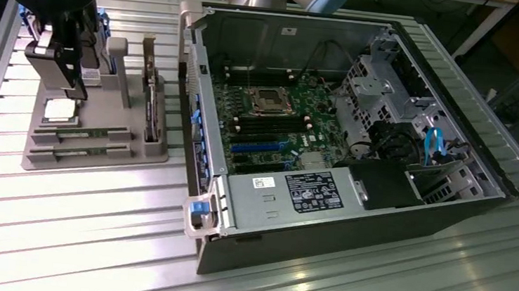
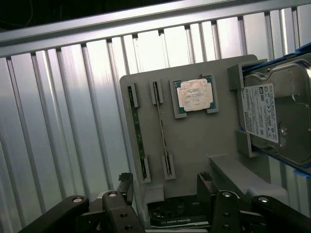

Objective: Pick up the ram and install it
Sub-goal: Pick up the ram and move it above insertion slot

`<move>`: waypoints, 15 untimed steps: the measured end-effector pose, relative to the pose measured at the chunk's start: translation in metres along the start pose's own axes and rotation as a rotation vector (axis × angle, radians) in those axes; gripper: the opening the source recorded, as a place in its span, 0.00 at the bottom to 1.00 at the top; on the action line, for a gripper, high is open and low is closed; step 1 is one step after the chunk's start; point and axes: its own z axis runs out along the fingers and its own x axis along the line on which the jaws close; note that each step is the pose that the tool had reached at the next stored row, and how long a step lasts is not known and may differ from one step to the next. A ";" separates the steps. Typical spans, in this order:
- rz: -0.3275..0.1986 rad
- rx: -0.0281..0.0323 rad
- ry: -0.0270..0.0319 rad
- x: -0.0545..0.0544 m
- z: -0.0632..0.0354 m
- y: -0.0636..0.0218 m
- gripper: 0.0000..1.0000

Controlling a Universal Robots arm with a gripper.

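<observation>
**Open gripper above the tray, ram not yet picked**

The gripper [image 1: 63, 75] [image 2: 165, 194] hangs over the grey tray [image 1: 102, 114] [image 2: 194, 141] with its jaws spread wide and nothing between them. It seems clear of the tray, though the angle makes that hard to judge.

In the exterior view the tray lies at nine o'clock from the open case [image 1: 337, 124]. Two ram sticks stand on edge in parallel slots along the tray's six o'clock side, one [image 1: 100, 132] [image 2: 163, 131] just beside the other [image 1: 99, 149] [image 2: 137, 128]. The processor [image 1: 60, 110] [image 2: 195, 95] lies at twelve o'clock from them, under the gripper. The drive [image 1: 153, 108] [image 2: 277, 111] stands at the tray's twelve o'clock side.
</observation>
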 end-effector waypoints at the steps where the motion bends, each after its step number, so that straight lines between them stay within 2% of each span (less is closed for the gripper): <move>1: 0.000 -0.0001 0.0001 0.000 0.0001 0.0000 0.64; 6: 0.000 0.0004 0.0029 0.000 0.0079 0.0002 0.64; 10: 0.000 0.0011 0.0079 0.000 0.0147 0.0004 0.64; 15: -0.001 0.0031 0.0199 -0.001 0.0252 0.0007 0.64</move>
